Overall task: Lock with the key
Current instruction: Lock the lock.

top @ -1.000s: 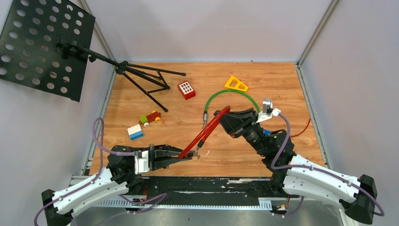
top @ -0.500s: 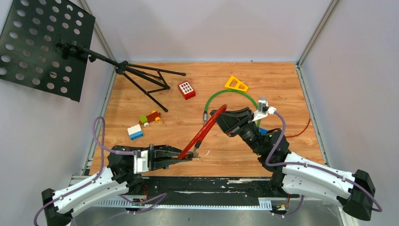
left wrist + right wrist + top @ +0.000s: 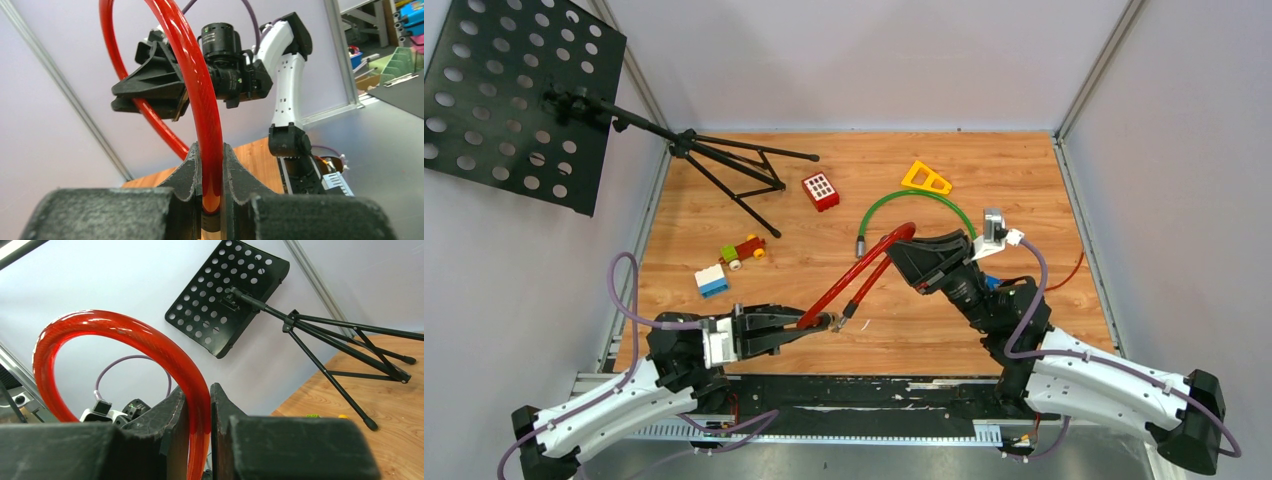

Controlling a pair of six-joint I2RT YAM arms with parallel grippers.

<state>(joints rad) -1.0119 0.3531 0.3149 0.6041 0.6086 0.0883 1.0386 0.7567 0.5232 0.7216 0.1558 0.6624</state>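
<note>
Red glossy plastic-coated cable lock (image 3: 852, 283): held above wooden table (image 3: 1024, 180), just near side of green curved cable (image 3: 916, 199).

Left gripper (image 3: 816, 324): clamped tight on lock's lower end. Right gripper (image 3: 902, 243): pinched on its upper bend.

Judgement: light, springy, slick sheath. Grip firmly close to end fitting.

Key: cannot make out.

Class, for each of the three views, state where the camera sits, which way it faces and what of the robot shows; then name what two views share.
Top external: above and behind the bases, looking down on the table; both arms show, left gripper and right gripper.
Left wrist: on the left wrist, facing up along its own fingers at the right arm.
Right wrist: on the right wrist, facing past its own fingers towards the music stand.
Shared: both wrist views show the red cable clamped between their fingers.
</note>
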